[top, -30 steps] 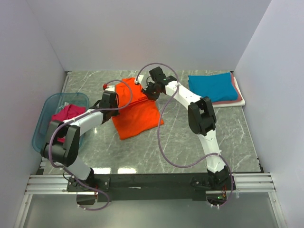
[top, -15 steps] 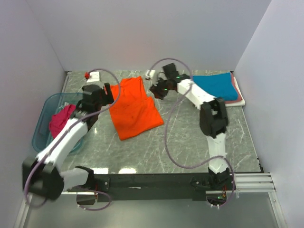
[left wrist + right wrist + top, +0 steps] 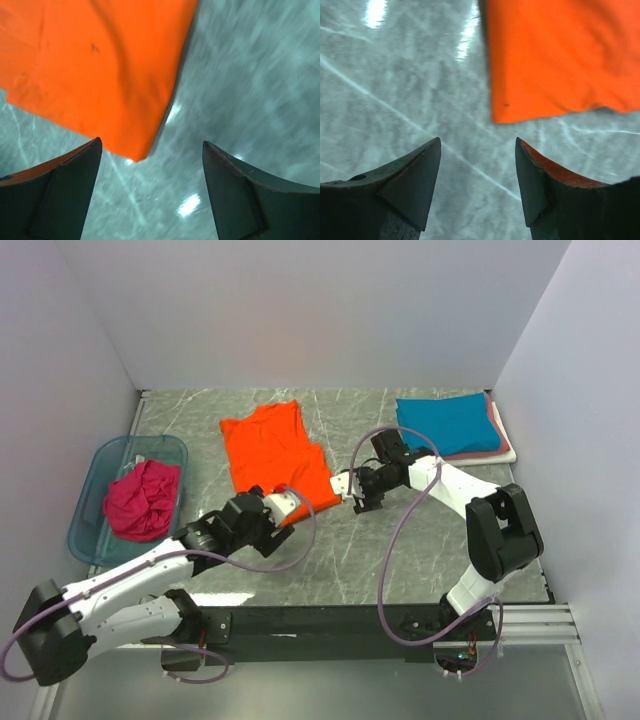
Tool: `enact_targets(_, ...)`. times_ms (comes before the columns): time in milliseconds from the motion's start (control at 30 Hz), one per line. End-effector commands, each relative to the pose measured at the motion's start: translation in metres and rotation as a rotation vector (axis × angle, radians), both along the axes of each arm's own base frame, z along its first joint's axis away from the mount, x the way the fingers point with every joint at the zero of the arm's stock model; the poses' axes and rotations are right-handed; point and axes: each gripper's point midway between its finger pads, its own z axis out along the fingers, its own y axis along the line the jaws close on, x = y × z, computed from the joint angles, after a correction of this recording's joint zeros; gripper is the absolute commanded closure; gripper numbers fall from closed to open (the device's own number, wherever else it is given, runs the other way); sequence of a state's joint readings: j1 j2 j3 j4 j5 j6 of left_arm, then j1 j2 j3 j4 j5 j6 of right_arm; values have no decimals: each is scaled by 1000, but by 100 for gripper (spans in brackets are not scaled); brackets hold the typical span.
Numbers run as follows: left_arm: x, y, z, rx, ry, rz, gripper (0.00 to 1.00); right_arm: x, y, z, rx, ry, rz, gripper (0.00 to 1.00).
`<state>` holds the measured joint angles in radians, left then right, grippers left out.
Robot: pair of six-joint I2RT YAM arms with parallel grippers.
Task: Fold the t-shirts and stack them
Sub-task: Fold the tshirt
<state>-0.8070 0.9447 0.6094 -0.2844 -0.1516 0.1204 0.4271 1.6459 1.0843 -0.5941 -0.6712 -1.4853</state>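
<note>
Jaws wide apart on both arms, nothing held. Left gripper (image 3: 150, 200) hovers at one near corner of the orange t-shirt (image 3: 272, 450), right gripper (image 3: 477, 185) at the other. The shirt lies flat on the table (image 3: 400, 540), seemingly untouched, though the left wrist view is blurred.

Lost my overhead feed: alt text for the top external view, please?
An orange t-shirt lies flat mid-table, the left gripper and right gripper open by its near edge. A magenta shirt sits in the blue tub; a teal shirt tops the stack at right.
</note>
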Motion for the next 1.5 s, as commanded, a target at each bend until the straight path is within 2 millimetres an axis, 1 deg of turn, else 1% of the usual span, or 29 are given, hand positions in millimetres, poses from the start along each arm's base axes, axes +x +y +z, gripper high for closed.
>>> enact_targets(0,0,27,-35,272,-20,-60,14,24,14,31,87,-130,30,32)
enact_targets(67,0,28,-43,327,-26,-71,18,20,15,31,98,-120,34,32)
enact_targets(100,4,29,-44,336,-35,-52,19,18,14,28,96,-115,35,32)
enact_targets(133,7,32,-45,358,-39,-33,23,18,14,26,96,-118,36,32)
enact_targets(167,8,33,-53,384,-22,-36,29,17,15,26,98,-117,36,32)
enact_targets(233,9,32,-62,405,-12,-45,34,15,15,22,92,-104,36,32)
enact_targets(267,10,32,-68,426,2,-44,34,15,15,21,89,-103,35,33)
enact_targets(300,11,31,-70,432,5,-42,35,16,16,21,89,-99,34,33)
enact_targets(433,24,27,-70,442,-41,-22,34,17,18,20,88,-99,29,33)
enact_targets(467,27,31,-72,466,-48,-4,35,16,19,20,87,-98,32,33)
enact_targets(533,29,32,-75,484,-50,-4,37,13,21,18,80,-94,43,33)
enact_targets(567,30,34,-80,495,-41,1,40,10,20,14,74,-89,45,33)
enact_targets(600,30,35,-83,500,-32,2,42,12,22,14,75,-104,46,33)
enact_targets(633,29,36,-85,504,-25,1,43,8,25,13,72,-110,62,33)
enact_targets(767,31,44,-97,522,4,9,48,1,29,-3,17,-136,106,33)
enact_targets(833,33,47,-100,522,17,17,50,2,35,-7,1,-168,122,33)
enact_targets(867,33,48,-101,523,25,19,53,2,34,-12,-21,-180,121,33)
enact_targets(900,34,50,-102,522,30,24,54,5,35,-14,-26,-194,119,33)
enact_targets(933,33,50,-104,523,37,20,60,6,36,-16,-30,-198,120,33)
enact_targets(1000,31,51,-105,525,46,18,67,9,38,-20,-43,-210,116,33)
enact_targets(1067,31,49,-104,514,47,10,75,13,40,-22,-49,-214,108,34)
enact_targets(1133,30,47,-101,498,43,5,80,16,41,-24,-53,-222,97,35)
enact_targets(1333,28,44,-94,456,28,3,85,22,47,-38,-109,-259,92,38)
enact_targets(1367,28,44,-93,452,27,3,86,22,47,-43,-120,-260,89,39)
enact_targets(1467,27,44,-93,448,25,-2,88,24,52,-49,-145,-272,87,41)
